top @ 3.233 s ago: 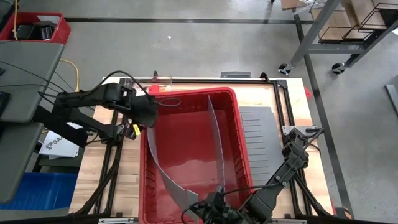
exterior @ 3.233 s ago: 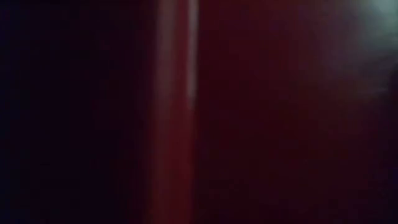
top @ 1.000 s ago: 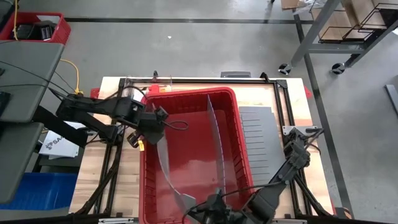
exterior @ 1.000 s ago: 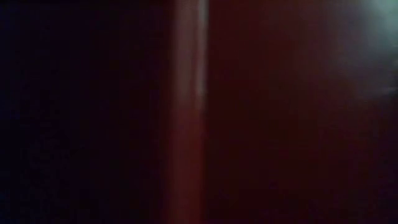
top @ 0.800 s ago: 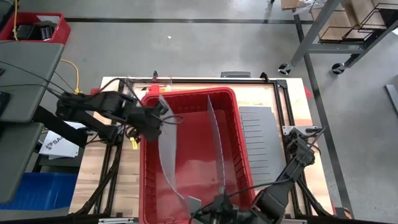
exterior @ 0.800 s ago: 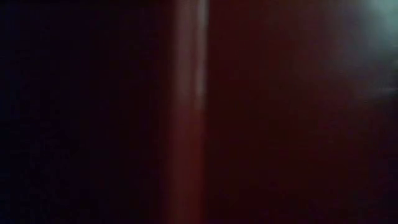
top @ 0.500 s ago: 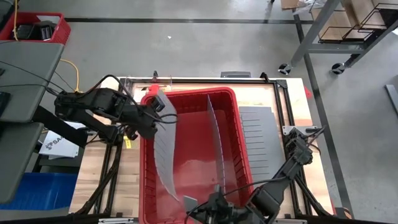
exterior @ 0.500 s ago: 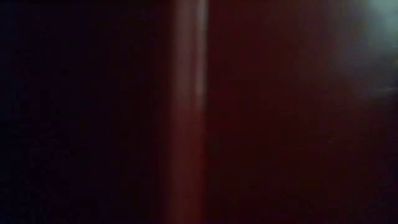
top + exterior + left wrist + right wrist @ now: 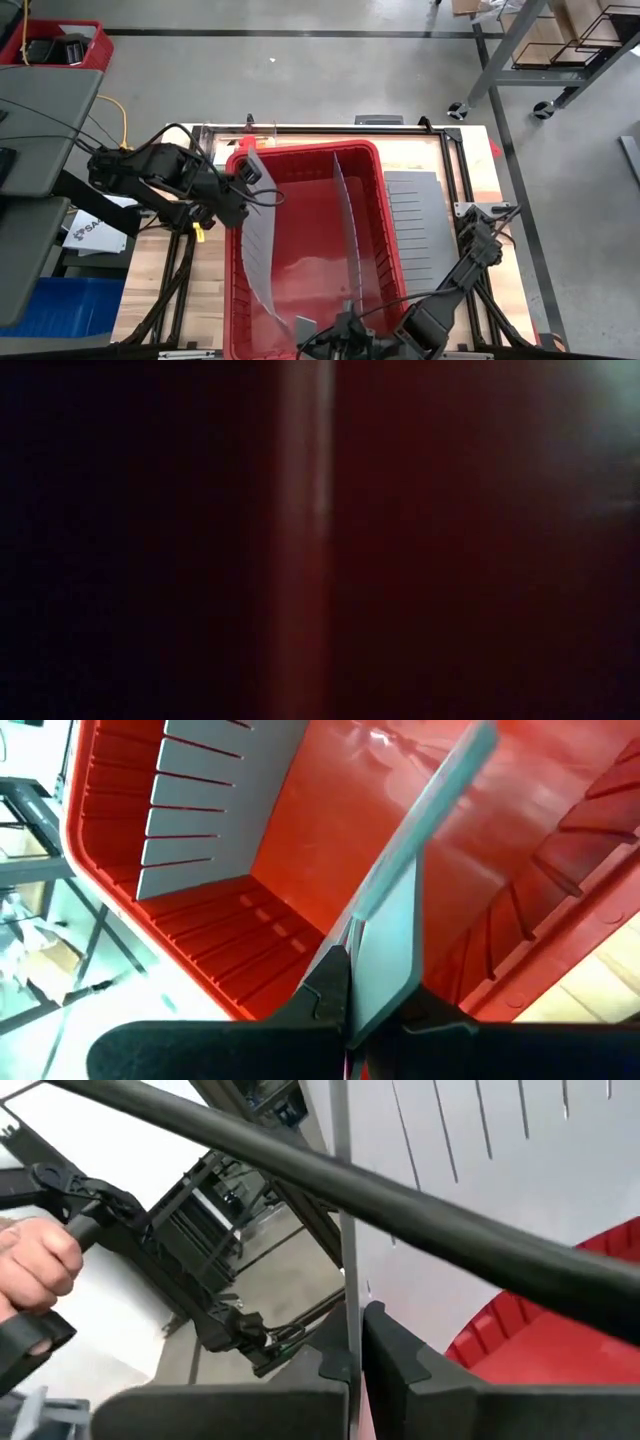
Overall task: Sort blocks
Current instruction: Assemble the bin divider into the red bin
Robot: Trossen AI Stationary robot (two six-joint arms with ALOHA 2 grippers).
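Blocks unseen; left tool clamps a grey divider at red bin's ten o'clock, right tool clamps its other end; seat it gently.

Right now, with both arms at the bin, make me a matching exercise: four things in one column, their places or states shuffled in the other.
Things:
1. bent sheet
2. straight sheet
3. flat sheet
4. red bin

Places or states:
A. stands free inside the bin
B. has two sheets inside it
C. pinched by the left claw
D. lies on the table beside the bin

Pairs: 1-C, 2-A, 3-D, 4-B
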